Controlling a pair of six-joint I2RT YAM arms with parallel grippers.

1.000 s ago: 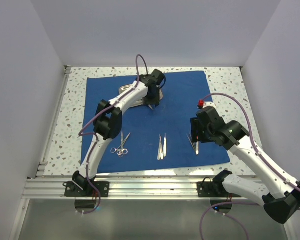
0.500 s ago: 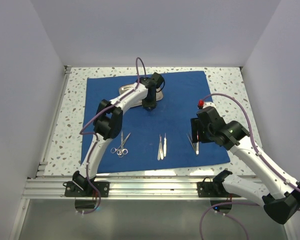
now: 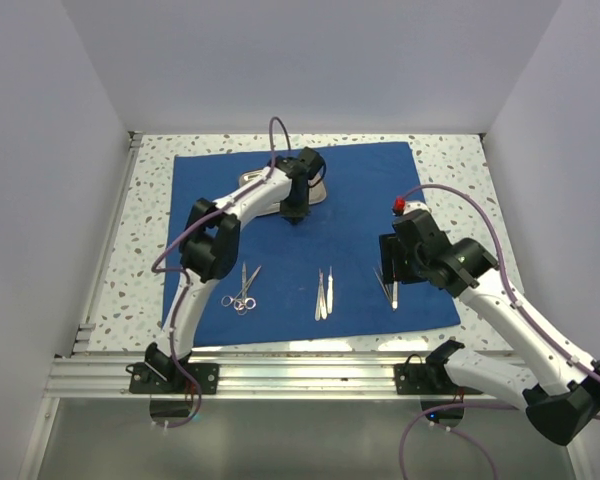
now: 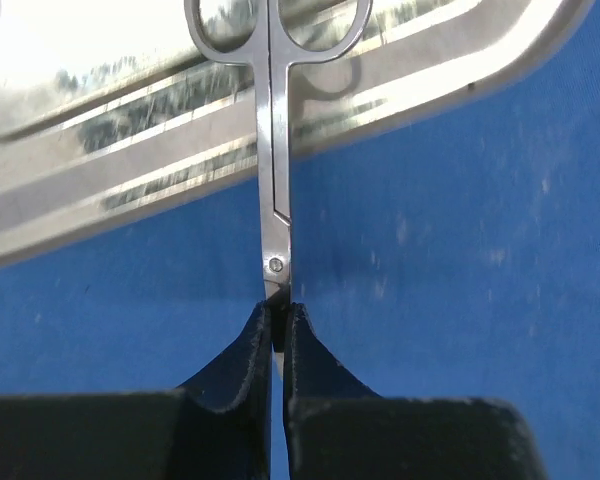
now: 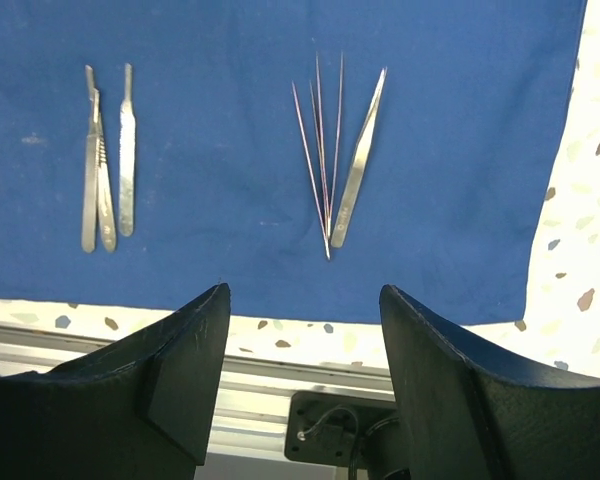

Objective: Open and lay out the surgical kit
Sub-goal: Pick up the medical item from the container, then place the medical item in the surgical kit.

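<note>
The royal-blue cloth (image 3: 360,190) lies spread flat on the table. A shiny steel tray (image 4: 100,150) sits on its far part. My left gripper (image 4: 277,312) is shut on the blades of a pair of silver scissors (image 4: 273,150), just below the pivot screw. Their ring handles lie over the tray's rim. From above, the left gripper (image 3: 295,212) points down at the tray's near edge. My right gripper (image 5: 305,290) hangs open over the cloth's near right edge with nothing between its fingers. Silver tweezers (image 5: 358,160) and thin probes (image 5: 320,150) lie just beyond it.
Laid out along the near part of the cloth are ring-handled scissors (image 3: 242,290), scalpel handles (image 3: 323,293) and the tweezers (image 3: 388,285). A small red object (image 3: 400,207) sits on my right arm's wrist. The aluminium rail (image 3: 310,375) runs along the table front.
My left gripper has dropped to the tray's near edge and closed on the scissors' blades. The right arm has not moved.
</note>
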